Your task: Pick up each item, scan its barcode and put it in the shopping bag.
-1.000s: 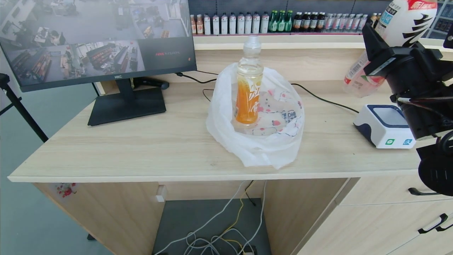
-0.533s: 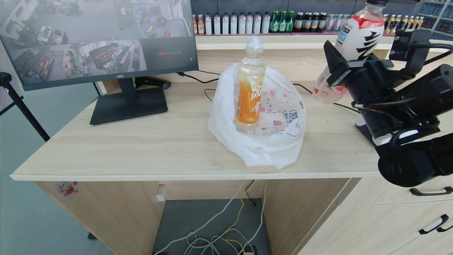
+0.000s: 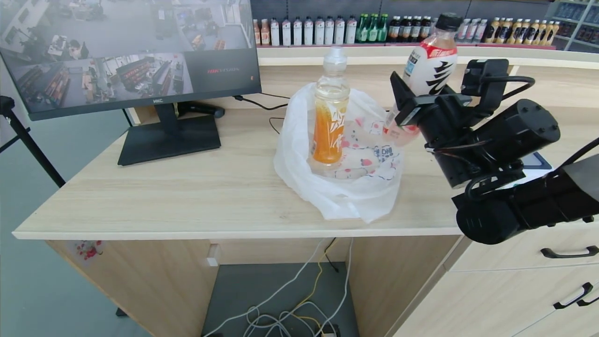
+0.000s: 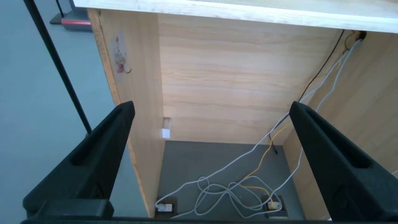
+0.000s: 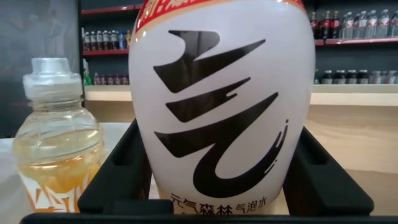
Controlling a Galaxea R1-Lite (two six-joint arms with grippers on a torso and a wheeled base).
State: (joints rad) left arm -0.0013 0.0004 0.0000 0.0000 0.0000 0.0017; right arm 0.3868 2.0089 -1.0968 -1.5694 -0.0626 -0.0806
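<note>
My right gripper (image 3: 409,110) is shut on a white bottle (image 3: 428,65) with a black cap, red band and black brush marks, held upright just right of the white shopping bag (image 3: 346,187), its base at the bag's right rim. In the right wrist view the white bottle (image 5: 221,106) sits between the black fingers (image 5: 118,171). An orange drink bottle (image 3: 330,119) with a clear cap stands upright inside the bag, and the same orange bottle (image 5: 56,143) is beside the held one. My left gripper (image 4: 208,162) hangs open below the counter, facing the floor cables.
A monitor (image 3: 126,51) stands at the counter's back left with a black handheld device (image 3: 199,110) behind its stand. The barcode scanner (image 3: 538,164) is mostly hidden behind my right arm. Shelves of bottles (image 3: 374,28) line the back. Drawers (image 3: 566,262) sit below at the right.
My right arm has carried the white bottle left and down, from above the scanner to the bag's right rim. The head view has barely shifted.
</note>
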